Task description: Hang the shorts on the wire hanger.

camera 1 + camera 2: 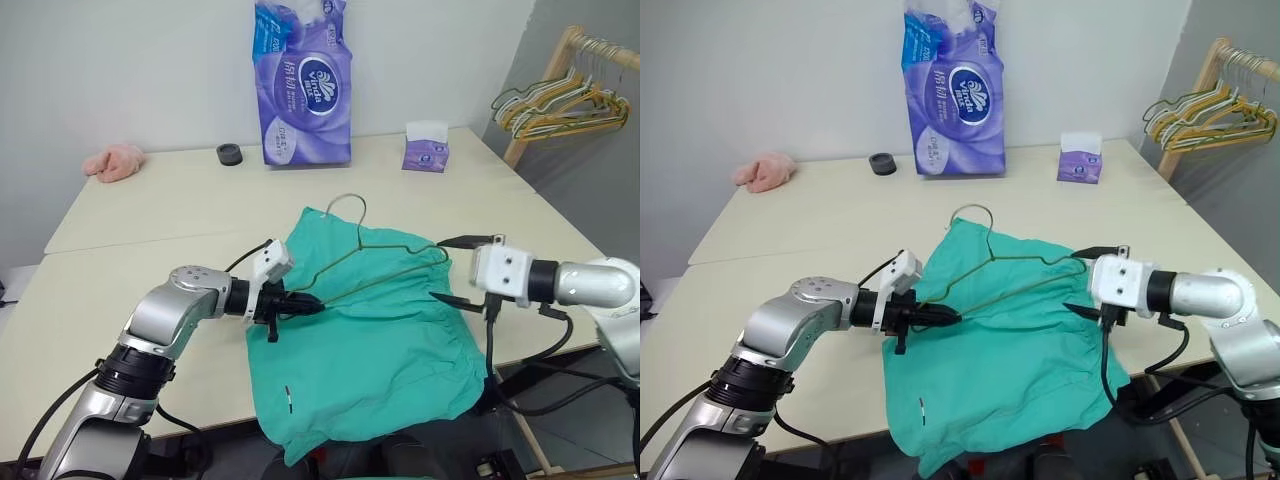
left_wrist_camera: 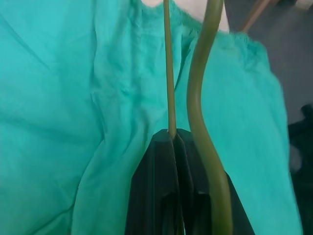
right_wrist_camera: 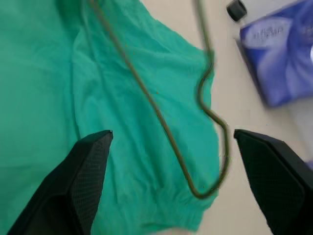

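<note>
We saw the shorts [image 1: 375, 340] spread flat on the near part of the desk [image 1: 180, 215], their lower edge drooping over the front rim. The wire hanger [image 1: 385, 265] lay on top of the cloth, its small hook [image 1: 345, 205] reaching past the far edge of the shorts onto the bare surface, its triangle stretched across the upper half of the fabric.

Our left end effector [image 1: 300, 305] was clenched on the wire at the hanger's left corner; in the left wrist view the black fingers [image 2: 168, 166] were pressed together with one thin strand of wire entering between them and a second strand curving just beside them, the teal cloth behind.

Our right end effector [image 1: 455, 270] stood released at the hanger's right corner, one finger above and one below the bend. In the right wrist view its two fingers [image 3: 80, 183] were spread far apart, with the bent end of the wire lying on the waistband between them, touching neither.

Farther back on the desk stood a tall purple tissue pack [image 1: 305, 85], a small black ring [image 1: 229, 154] just left of it, a small purple tissue box [image 1: 426, 150] to its right, and a pink cloth lump [image 1: 115, 161] near the far left edge. A bunch of yellow and green hangers [image 1: 565, 110] hung from a wooden rack [image 1: 545, 80] beyond the desk's right corner.
</note>
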